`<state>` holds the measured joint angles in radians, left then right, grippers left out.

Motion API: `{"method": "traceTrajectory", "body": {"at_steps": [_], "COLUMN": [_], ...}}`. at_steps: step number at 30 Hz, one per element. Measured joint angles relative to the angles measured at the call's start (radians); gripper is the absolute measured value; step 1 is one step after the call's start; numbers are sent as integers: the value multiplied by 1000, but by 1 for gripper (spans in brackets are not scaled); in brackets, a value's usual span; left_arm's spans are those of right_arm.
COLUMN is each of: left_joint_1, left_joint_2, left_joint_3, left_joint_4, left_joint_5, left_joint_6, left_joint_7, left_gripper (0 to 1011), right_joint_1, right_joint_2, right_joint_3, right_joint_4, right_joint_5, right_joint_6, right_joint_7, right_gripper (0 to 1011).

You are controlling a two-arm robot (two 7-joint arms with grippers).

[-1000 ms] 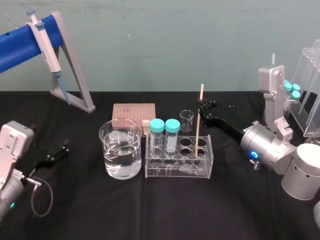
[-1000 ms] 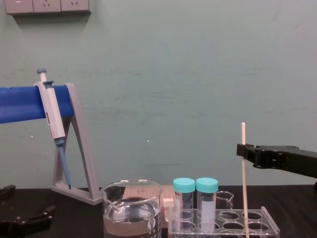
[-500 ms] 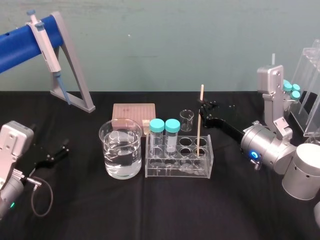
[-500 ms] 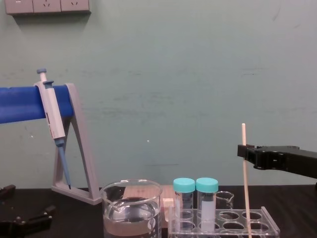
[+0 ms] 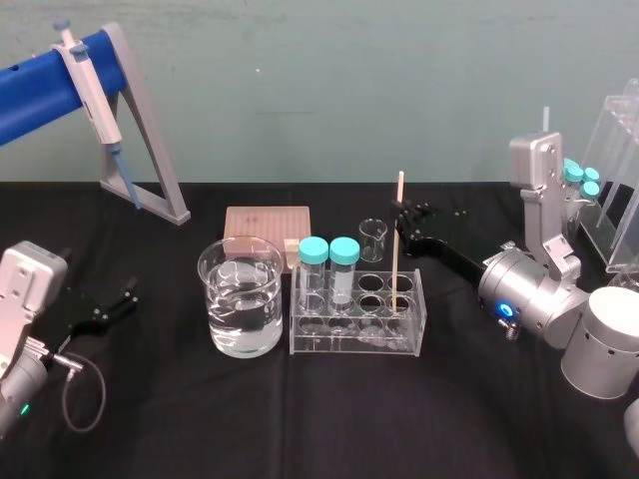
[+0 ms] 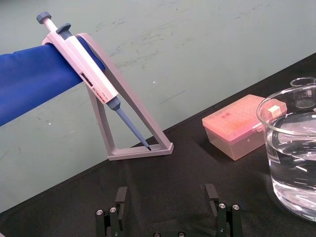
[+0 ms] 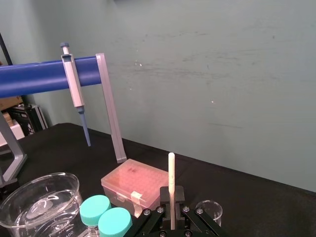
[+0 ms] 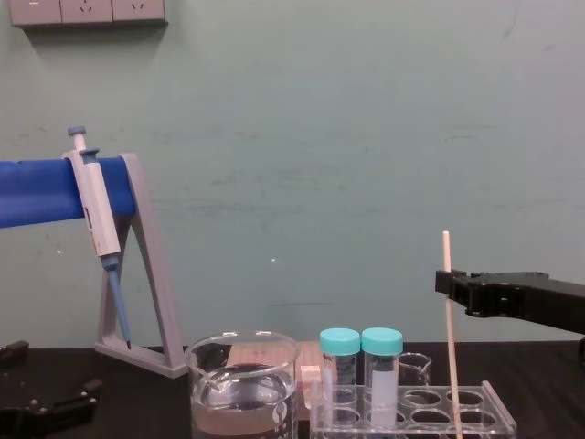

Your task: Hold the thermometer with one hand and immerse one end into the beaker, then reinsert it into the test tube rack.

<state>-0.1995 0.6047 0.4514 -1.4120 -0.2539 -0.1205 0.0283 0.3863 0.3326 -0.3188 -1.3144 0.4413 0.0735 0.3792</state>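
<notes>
The thermometer [image 5: 397, 239], a thin cream-white rod, stands upright with its lower end in a hole at the right end of the clear test tube rack [image 5: 356, 339]. My right gripper [image 5: 403, 218] reaches in from the right and is shut on the rod's upper part; the right wrist view shows the rod [image 7: 171, 173] clamped between the fingers. The beaker [image 5: 241, 296] with clear liquid stands just left of the rack. My left gripper [image 6: 165, 197] rests open at the table's left, apart from everything.
Two teal-capped tubes [image 5: 328, 269] stand in the rack's left end. Behind it lie a pink tip box [image 5: 267, 225] and a small beaker [image 5: 372, 239]. A pipette [image 5: 95, 80] hangs on the blue-and-grey stand at the back left. A clear holder [image 5: 614, 180] stands far right.
My right gripper has come down a little with the thermometer, so the rod's top sits slightly lower. The left arm has not moved.
</notes>
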Motion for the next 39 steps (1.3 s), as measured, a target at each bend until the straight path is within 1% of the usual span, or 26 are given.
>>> {"method": "traceTrajectory", "body": {"at_steps": [20, 22, 23, 26, 29, 30, 31, 32, 33, 34, 36, 37, 39], "left_joint_1": [0, 0, 0, 0, 0, 0, 0, 0, 0, 0, 0, 0, 0], "left_joint_2": [0, 0, 0, 0, 0, 0, 0, 0, 0, 0, 0, 0, 0], "left_joint_3": [0, 0, 0, 0, 0, 0, 0, 0, 0, 0, 0, 0, 0], "left_joint_4": [0, 0, 0, 0, 0, 0, 0, 0, 0, 0, 0, 0, 0], "left_joint_5": [0, 0, 0, 0, 0, 0, 0, 0, 0, 0, 0, 0, 0], "left_joint_6": [0, 0, 0, 0, 0, 0, 0, 0, 0, 0, 0, 0, 0], "left_joint_7": [0, 0, 0, 0, 0, 0, 0, 0, 0, 0, 0, 0, 0], "left_gripper": [1004, 1004, 1004, 1004, 1004, 1004, 1004, 1004, 1004, 1004, 1004, 1004, 1004], "right_joint_1": [2, 2, 2, 2, 2, 2, 2, 2, 2, 2, 2, 2, 2], "right_joint_2": [1, 1, 1, 1, 1, 1, 1, 1, 1, 1, 1, 1, 1], "right_joint_3": [0, 0, 0, 0, 0, 0, 0, 0, 0, 0, 0, 0, 0], "right_joint_4": [6, 5, 5, 5, 5, 5, 5, 5, 5, 5, 5, 4, 4], "right_joint_5": [-1, -1, 0, 0, 0, 0, 0, 0, 0, 0, 0, 0, 0], "right_joint_6": [0, 0, 0, 0, 0, 0, 0, 0, 0, 0, 0, 0, 0], "right_joint_7": [3, 2, 2, 2, 2, 2, 2, 2, 2, 2, 2, 2, 2], "right_gripper": [56, 86, 132, 189, 282, 341, 341, 382, 398, 453, 501, 564, 599]}}
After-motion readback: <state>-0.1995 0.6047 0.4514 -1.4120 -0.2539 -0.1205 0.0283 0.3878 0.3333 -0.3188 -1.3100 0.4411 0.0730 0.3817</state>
